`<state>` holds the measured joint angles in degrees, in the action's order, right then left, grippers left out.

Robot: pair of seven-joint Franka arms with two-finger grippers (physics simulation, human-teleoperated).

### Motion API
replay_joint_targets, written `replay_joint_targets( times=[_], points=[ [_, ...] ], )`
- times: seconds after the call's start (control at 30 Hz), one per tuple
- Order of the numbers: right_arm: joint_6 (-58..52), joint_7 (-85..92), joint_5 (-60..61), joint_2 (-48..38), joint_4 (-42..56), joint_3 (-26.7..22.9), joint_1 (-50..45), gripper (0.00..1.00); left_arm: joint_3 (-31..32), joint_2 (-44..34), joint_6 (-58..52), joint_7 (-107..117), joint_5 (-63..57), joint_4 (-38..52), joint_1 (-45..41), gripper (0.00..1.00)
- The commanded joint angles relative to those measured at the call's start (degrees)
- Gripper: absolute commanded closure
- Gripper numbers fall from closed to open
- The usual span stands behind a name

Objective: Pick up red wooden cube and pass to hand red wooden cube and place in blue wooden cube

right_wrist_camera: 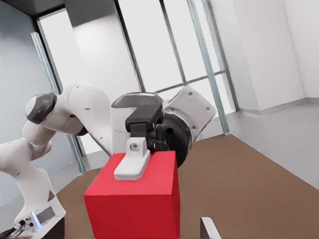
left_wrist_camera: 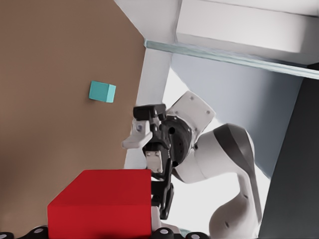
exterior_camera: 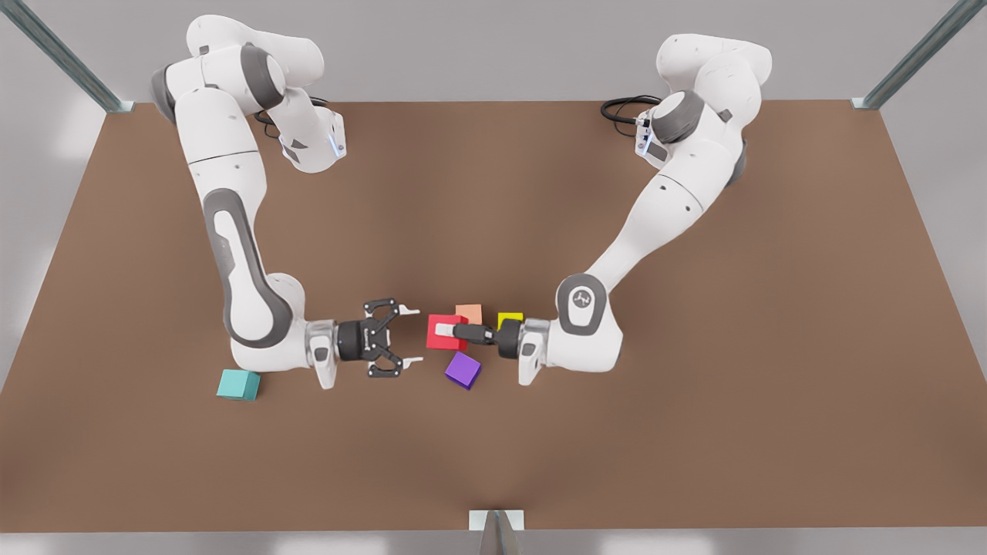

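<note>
Front view: left gripper (exterior_camera: 446, 331) clamps red cube (exterior_camera: 443, 333) aloft at table centre, right gripper (exterior_camera: 412, 337) wide open at its 9 o'clock; pickup done, handover and placing at teal cube (exterior_camera: 238, 385) remain.

Below me the brown table (exterior_camera: 493, 447) spreads wide, with three spare blocks near its middle. I see a purple cube (exterior_camera: 463, 370) sitting tilted, nearest the camera. Behind it rest a salmon-orange cube (exterior_camera: 469, 313) and a yellow cube (exterior_camera: 510, 317), close together, apart from the purple one.
</note>
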<state>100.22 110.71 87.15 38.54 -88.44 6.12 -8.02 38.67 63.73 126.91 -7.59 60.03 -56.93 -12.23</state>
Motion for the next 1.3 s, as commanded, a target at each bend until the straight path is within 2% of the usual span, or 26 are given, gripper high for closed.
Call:
replay_joint_targets(
  times=[0.0,0.67,0.7,0.73,0.77,0.87,0.9,0.97,1.27],
  points=[
    [0.0,21.8,0.9,0.1,0.0,0.2,-0.2,0.0,0.0,0.1,0.7,-8.2,0.8,0.2,-0.2,0.42],
    [0.7,21.8,3.2,2.4,-0.2,0.7,-2.3,0.0,-0.2,2.7,6.0,-7.8,0.8,5.2,-5.3,0.42],
    [0.8,21.8,3.5,2.4,-0.2,0.7,-2.4,0.05,-0.2,2.8,6.0,-7.9,0.8,5.3,-5.4,0.42],
    [0.8,21.9,3.5,2.4,-0.2,0.7,-2.4,0.36,-0.2,3.1,6.8,-8.1,0.8,5.4,-5.7,0.42],
    [0.8,21.9,3.5,2.4,-0.2,0.7,-2.4,0.56,-0.2,3.1,7.0,-8.1,0.8,5.4,-5.8,0.42],
    [0.8,21.8,3.5,2.7,-0.1,0.7,-2.4,0.57,-0.2,3.1,6.9,-8.1,0.8,5.3,-5.9,0.41],
    [0.8,21.8,3.5,2.7,-0.1,0.7,-2.4,0.57,-0.2,3.1,7.0,-8.1,0.8,5.3,-5.9,0.2],
    [0.8,21.8,3.5,2.8,0.1,0.7,-2.4,0.57,-0.2,3.1,7.0,-8.1,0.8,5.2,-5.9,0.0],
    [0.8,21.7,2.9,2.9,0.3,0.7,-2.3,0.56,0.0,1.8,6.3,-7.3,0.3,3.9,-1.9,0.0]
  ],
)
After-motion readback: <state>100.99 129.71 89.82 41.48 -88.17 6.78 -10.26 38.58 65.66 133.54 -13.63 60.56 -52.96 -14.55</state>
